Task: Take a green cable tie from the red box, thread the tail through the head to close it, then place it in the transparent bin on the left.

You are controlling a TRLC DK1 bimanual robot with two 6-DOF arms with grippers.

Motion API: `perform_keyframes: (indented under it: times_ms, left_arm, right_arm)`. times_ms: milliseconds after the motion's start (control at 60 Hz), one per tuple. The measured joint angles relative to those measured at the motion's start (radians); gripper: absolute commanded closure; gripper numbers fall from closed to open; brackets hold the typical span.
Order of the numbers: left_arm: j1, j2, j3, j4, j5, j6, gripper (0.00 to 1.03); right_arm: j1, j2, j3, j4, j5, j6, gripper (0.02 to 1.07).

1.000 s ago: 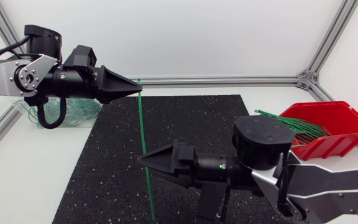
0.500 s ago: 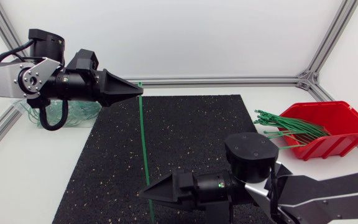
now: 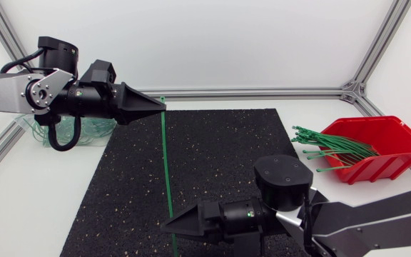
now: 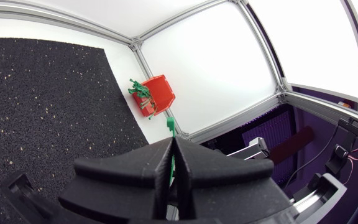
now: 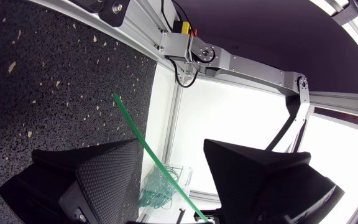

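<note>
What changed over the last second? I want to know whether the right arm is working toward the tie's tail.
The right gripper slid along the green cable tie toward the near edge of the black mat, its fingers now apart around the tie. The left gripper stayed shut on the tie's far end, shifting only slightly. The red box stayed put.

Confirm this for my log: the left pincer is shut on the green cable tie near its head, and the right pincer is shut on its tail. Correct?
Not quite. The right pincer is open: the right wrist view shows its fingers wide apart, the green cable tie running between them. The left pincer is shut on the tie near its head.
</note>
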Motion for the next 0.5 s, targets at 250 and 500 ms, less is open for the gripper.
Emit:
perform_keyframes:
  times_ms: [250, 500]
  left_arm:
    - [-0.005, 0.003, 0.0, 0.0, 0.0, 0.0, 1.0]
    - [-0.005, 0.003, 0.0, 0.0, 0.0, 0.0, 1.0]
  right_arm:
    - [-0.01, 0.0, -0.014, 0.0, -0.019, 0.0, 0.72]
    - [-0.01, 0.008, -0.014, 0.0, -0.013, -0.008, 0.92]
